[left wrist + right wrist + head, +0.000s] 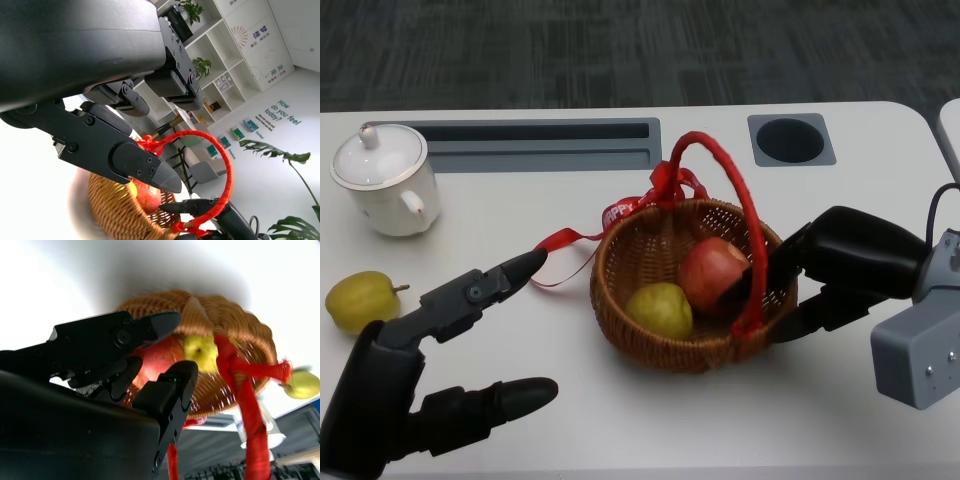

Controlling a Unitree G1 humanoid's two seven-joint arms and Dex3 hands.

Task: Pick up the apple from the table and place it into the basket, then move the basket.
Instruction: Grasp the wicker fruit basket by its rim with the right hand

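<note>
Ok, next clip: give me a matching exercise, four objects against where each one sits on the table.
Things:
1. red round apple
2. white ceramic teapot
3. yellow-green pear with stem
4. red ribbon bow

Places:
A. on the table, near the left robot hand
B. tied at the handle of the woven wicker basket
C. inside the basket
D. far left of the table

Pairs: 1-C, 2-D, 3-A, 4-B

we see the red apple [712, 272] inside the round wicker basket [650, 330], on its right half, touching a yellow-green fruit [660, 308] lying at the front left. the basket sits upright mid-table, nearer the front edge, its red-wrapped handle [745, 215] arching over, a red ribbon [620, 212] tied at the back.
</note>
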